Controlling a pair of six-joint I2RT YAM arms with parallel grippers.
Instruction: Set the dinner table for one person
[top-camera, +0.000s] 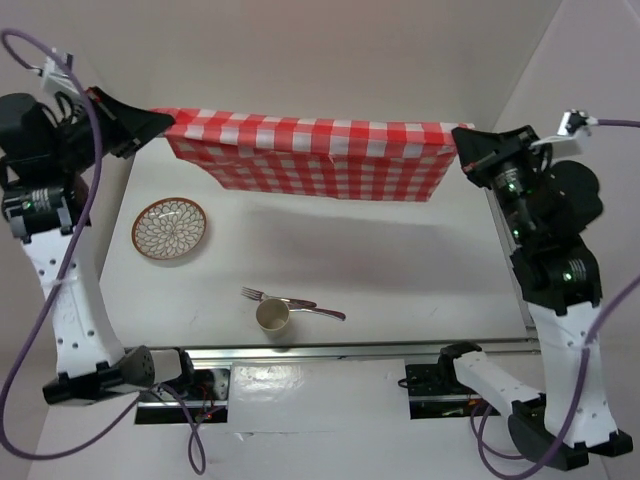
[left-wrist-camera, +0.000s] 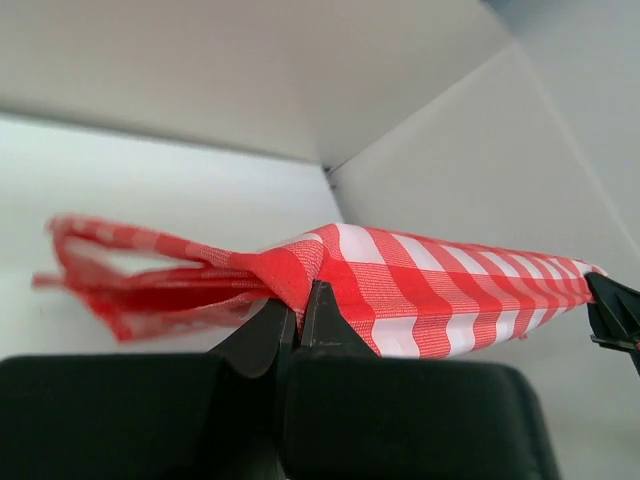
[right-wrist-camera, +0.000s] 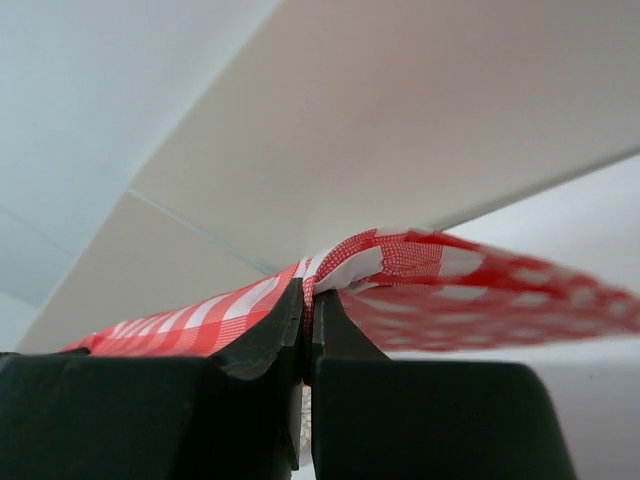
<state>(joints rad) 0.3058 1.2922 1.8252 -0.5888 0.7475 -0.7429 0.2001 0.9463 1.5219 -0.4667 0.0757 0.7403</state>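
Cloth (top-camera: 320, 155), red and white, hangs over the counter (top-camera: 400, 262); left fingers (left-wrist-camera: 258, 342) and right fingers (right-wrist-camera: 262, 345) pinch shut on it. Plate (top-camera: 170, 228), cup (top-camera: 273, 316), fork (top-camera: 260, 296) lie below.

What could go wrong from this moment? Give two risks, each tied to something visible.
1. Both sets of jaws pinch only a small bunch at each end of the checked cloth, which hangs stretched above the dinner table; one end could slip free.
2. The plate, cup and fork sit directly on the table; spreading the cloth towards them might cover them or tip the cup.
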